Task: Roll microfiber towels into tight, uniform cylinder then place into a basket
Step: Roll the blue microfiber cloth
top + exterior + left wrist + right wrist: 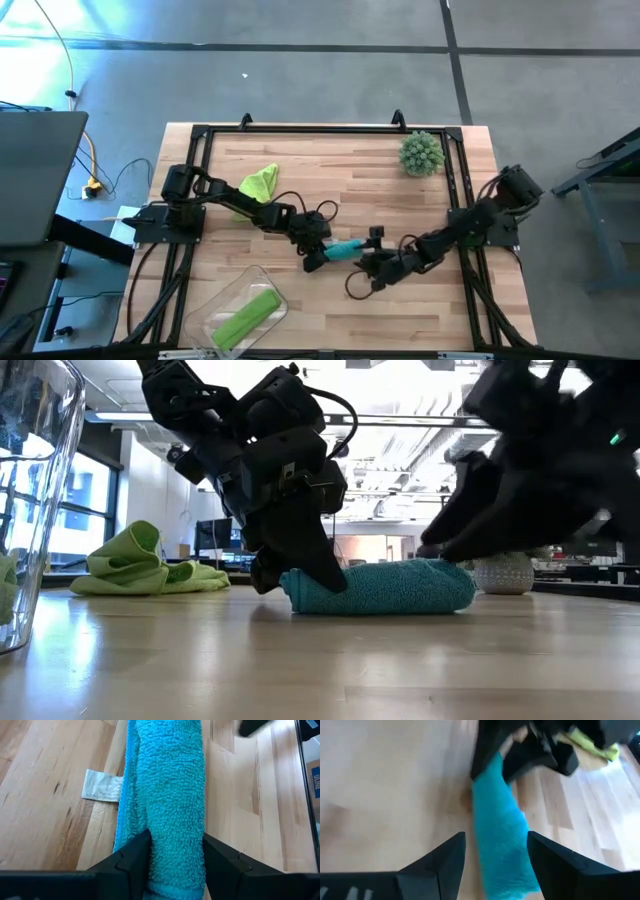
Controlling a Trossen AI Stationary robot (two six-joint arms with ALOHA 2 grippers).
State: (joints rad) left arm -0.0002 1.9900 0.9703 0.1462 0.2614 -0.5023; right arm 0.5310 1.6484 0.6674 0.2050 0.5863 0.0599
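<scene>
The teal blue towel [345, 248] lies rolled into a cylinder on the table's middle. It also shows in the low view [385, 587]. My left gripper [318, 250] is shut on the roll's left end. My right gripper [372, 262] is open. Its fingers [445, 862] stand on either side of the roll's right end [502, 845], and I cannot tell whether they touch it. One lime green towel [260, 183] lies crumpled at the far left. Another, rolled [248, 315], lies in the clear basket [215, 322] at the near left. My left gripper pinches the teal roll's left end [175, 845] between its two fingers [132, 857], one on each side. The fingers slant down from the table's left and lie along the roll. The roll lies level on the table, with its white label [102, 785] sticking out flat on the wood.
A spiky grey-green ball [421, 153] sits at the far right of the table. The clear basket's wall [30, 500] stands close at the left of the low view. Bare wood lies between the roll and the table's near edge.
</scene>
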